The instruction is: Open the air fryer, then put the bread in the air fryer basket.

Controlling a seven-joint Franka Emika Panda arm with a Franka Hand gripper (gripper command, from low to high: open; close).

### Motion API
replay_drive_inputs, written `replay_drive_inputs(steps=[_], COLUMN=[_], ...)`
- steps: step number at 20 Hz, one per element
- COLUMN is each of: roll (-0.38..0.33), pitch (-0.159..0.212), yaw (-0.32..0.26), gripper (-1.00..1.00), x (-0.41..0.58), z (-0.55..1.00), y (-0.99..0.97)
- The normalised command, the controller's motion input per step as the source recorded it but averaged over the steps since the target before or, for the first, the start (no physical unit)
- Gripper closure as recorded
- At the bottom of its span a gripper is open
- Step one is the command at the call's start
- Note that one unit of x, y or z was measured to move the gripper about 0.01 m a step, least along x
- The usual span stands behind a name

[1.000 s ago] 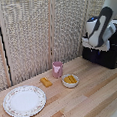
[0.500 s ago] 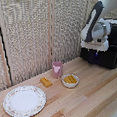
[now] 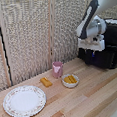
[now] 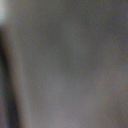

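Observation:
The black air fryer (image 3: pixel 109 46) stands on the wooden table at the exterior view's right. My gripper (image 3: pixel 92 51) hangs right at its front face, on the white hand at the arm's end. Against the black, the dark fingers do not show whether they are open or shut. The air fryer handle is hidden behind the hand. I cannot tell whether the air fryer basket is pulled out. The bread (image 3: pixel 46 81), a golden-brown stick, lies on the table left of the pink cup (image 3: pixel 57 68), far from the gripper. The wrist view is only a grey blur.
A small white bowl (image 3: pixel 70 81) of yellow-orange chunks sits beside the cup. A patterned plate (image 3: pixel 23 101) lies at the front left. A woven screen (image 3: pixel 37 31) stands behind the table.
The hand has shifted a little toward the exterior view's left and the arm now leans over more. Bread, cup, bowl and plate have not moved.

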Motion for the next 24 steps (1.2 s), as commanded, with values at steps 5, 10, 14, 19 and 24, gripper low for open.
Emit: replay_drive_inputs(steps=[5,10,14,19,24], roll=[0.001,-0.023,-0.05,-0.057,-0.072], pitch=[0.0,-0.001,-0.027,-0.035,-0.092], yaw=[-0.03,-0.01,0.0,0.0,-0.019], gripper=[1.0,1.0,1.0,1.0,1.0], x=[-0.305,-0.44,-0.602,-0.778,-0.327], z=[0.42,0.23,0.03,0.0,0.0], y=[0.78,0.84,0.76,0.56,0.76])
